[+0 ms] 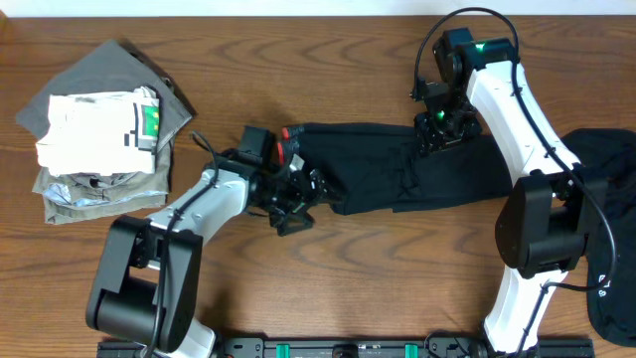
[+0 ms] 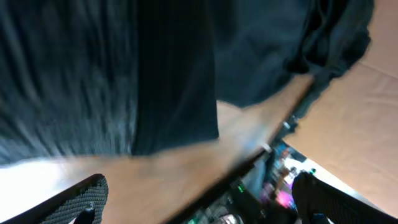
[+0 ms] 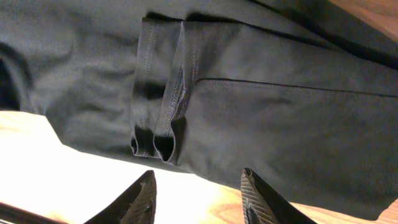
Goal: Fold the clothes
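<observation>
I count one black garment (image 1: 397, 169) flat on worktop (image 1: 348, 288), one folded stack (image 1: 99, 129) left, one dark heap (image 1: 611, 229) right; left fingers (image 2: 84, 196) apart, right fingers (image 3: 258, 199) apart.

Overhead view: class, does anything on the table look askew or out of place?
The folded pile at the left is untidy: the grey garment sits rotated against the pieces around it, and the white one on top is rumpled.

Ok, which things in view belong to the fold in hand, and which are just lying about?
In hand: long black garment, left end effector, right end effector, both open.
Lying about: folded stack, dark heap at the right edge.
</observation>
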Available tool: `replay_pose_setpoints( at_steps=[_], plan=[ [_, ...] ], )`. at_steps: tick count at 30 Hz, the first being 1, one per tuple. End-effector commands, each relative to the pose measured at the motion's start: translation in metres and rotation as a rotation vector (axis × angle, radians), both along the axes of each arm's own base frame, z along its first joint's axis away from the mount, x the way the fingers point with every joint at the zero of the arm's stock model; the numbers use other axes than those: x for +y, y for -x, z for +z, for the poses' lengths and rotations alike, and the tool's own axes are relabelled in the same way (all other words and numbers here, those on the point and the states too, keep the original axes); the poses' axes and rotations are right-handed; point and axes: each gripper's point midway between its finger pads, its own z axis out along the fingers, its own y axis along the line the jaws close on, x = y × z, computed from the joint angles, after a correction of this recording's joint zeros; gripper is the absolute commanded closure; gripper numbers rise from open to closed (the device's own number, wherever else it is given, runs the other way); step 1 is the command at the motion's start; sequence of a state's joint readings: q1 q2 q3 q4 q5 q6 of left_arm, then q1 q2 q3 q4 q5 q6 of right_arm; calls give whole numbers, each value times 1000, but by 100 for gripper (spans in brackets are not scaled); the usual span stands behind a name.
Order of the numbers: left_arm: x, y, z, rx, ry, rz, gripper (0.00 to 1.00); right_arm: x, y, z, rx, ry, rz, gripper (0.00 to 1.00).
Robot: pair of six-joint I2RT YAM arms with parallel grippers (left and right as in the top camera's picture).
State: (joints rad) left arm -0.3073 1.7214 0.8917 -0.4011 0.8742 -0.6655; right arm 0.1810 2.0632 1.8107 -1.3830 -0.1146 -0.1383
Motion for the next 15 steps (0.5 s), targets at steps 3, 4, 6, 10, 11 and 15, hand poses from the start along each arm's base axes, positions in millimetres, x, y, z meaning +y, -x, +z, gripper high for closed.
replay_pose_setpoints(
  at_steps=[3,4,6,10,11,15],
  plan=[
    [43,-26,-36,-101,-339,126,3,-1,1,1,0,7,-10,57],
    [46,-31,-37,-121,-360,138,2,-1,1,1,1,7,-10,58],
    [44,-40,-35,-164,-352,150,2,-1,1,1,1,7,-10,57],
    [41,-52,-30,-199,-329,178,2,-1,1,1,1,7,-10,57],
    [39,-51,-30,-197,-321,175,2,-1,1,1,1,7,-10,57],
    [17,-26,-19,-63,-166,130,2,-2,2,1,5,8,-11,57]
  ],
)
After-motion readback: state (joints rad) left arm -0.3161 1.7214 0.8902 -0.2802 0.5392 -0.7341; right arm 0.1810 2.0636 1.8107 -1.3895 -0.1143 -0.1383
